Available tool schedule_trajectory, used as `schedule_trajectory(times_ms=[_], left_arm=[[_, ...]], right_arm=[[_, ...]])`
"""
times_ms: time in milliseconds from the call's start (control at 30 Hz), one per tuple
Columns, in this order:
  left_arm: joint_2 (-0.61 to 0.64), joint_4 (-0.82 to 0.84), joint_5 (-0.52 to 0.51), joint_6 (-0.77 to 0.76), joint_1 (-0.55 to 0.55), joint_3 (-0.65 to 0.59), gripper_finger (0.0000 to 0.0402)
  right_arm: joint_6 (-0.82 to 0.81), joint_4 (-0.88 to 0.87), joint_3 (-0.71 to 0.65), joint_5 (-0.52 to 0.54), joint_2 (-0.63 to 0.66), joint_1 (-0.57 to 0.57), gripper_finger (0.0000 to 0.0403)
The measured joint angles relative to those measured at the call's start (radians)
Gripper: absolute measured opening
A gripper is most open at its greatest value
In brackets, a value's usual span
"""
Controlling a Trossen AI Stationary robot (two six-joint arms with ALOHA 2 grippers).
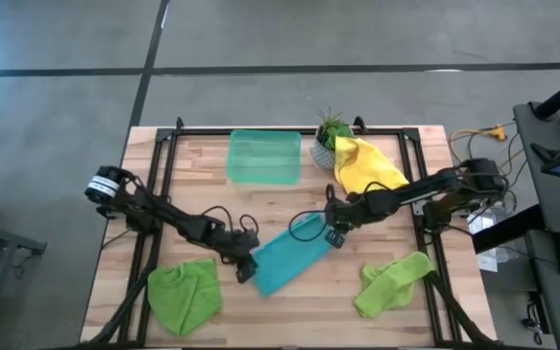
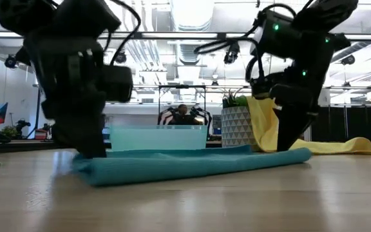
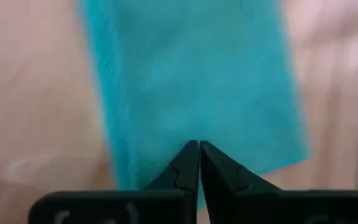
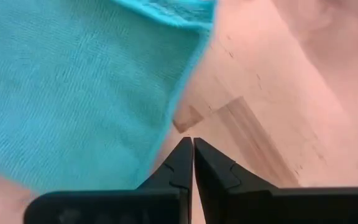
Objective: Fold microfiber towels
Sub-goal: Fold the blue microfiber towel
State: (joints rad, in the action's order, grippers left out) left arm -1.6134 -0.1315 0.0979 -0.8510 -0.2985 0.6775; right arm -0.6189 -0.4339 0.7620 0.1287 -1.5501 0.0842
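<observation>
High view showed you both grippers, left [image 1: 246, 264] and right [image 1: 334, 233], pinched shut at opposite ends of the teal towel [image 1: 290, 257] lying mid-table, seemingly mid-fold; your next move likely called for lifting both ends together.

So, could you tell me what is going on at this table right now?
Two robot arms are working on the teal towel, which lies flat mid-table, apparently folded into a strip. The left gripper is at its near-left end and the right gripper at its far-right end, both shut; whether either pinches the cloth is unclear. The yellow towel lies crumpled by the potted plant, and two green towels wait unfolded at the near corners.
</observation>
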Motion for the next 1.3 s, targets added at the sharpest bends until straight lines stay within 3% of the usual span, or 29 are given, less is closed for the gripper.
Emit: schedule_trajectory(times_ms=[167,333,500,667,800,867,1033,1300], left_arm=[[0.080,-0.022,-0.060,0.096,0.023,0.072,0.0000],[0.051,-0.025,-0.052,0.247,0.094,0.174,0.0000],[-0.113,-0.004,0.057,0.394,0.211,0.289,0.0000],[-0.301,-0.015,0.178,0.515,0.294,0.461,0.0000],[-0.424,0.043,0.176,0.609,0.319,0.606,0.0000],[-0.466,0.105,0.120,0.651,0.327,0.679,0.0000],[-0.517,0.317,-0.149,0.686,0.337,0.789,0.0000],[-0.515,0.532,-0.242,0.754,0.363,0.823,0.0000]], right_arm=[[-0.023,-0.033,0.000,0.002,0.114,0.044,0.0009],[-0.121,-0.032,0.000,0.064,0.231,0.138,0.0009],[-0.220,-0.036,0.001,0.174,0.313,0.245,0.0009],[-0.294,-0.043,0.002,0.218,0.353,0.330,0.0009],[-0.340,-0.050,0.002,0.224,0.356,0.377,0.0009],[-0.362,-0.052,0.002,0.224,0.356,0.391,0.0009],[-0.377,-0.067,0.002,0.231,0.356,0.413,0.0009],[-0.306,-0.104,0.002,0.242,0.356,0.413,0.0009]])
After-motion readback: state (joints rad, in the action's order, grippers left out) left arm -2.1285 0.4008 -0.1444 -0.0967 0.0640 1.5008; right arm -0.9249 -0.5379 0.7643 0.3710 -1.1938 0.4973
